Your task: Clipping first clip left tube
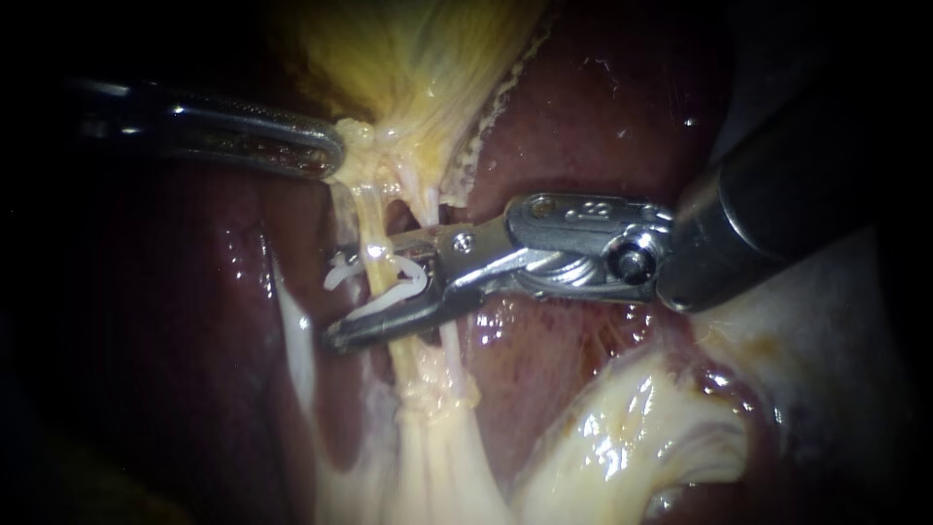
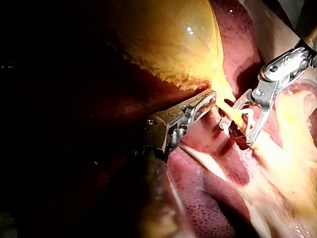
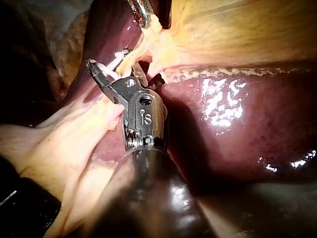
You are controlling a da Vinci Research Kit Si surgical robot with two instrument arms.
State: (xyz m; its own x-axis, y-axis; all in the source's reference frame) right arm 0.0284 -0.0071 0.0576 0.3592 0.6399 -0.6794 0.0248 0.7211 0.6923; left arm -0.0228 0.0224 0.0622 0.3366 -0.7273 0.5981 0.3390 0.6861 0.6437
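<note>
Left instrument (image 1: 335,151) at ten o'clock, jaws clamped on gallbladder (image 1: 408,58) neck, right instrument (image 1: 335,297) from three o'clock, jaws holding white clip (image 1: 410,285) astride left tube (image 1: 367,214)

Light is central and narrow: gallbladder (image 1: 418,58) and clip (image 1: 413,282) bright, left side and edges near black. Hard glare on wet liver (image 3: 223,99) and right instrument (image 1: 335,299) metal; left instrument (image 1: 335,156) half in shadow.
</note>
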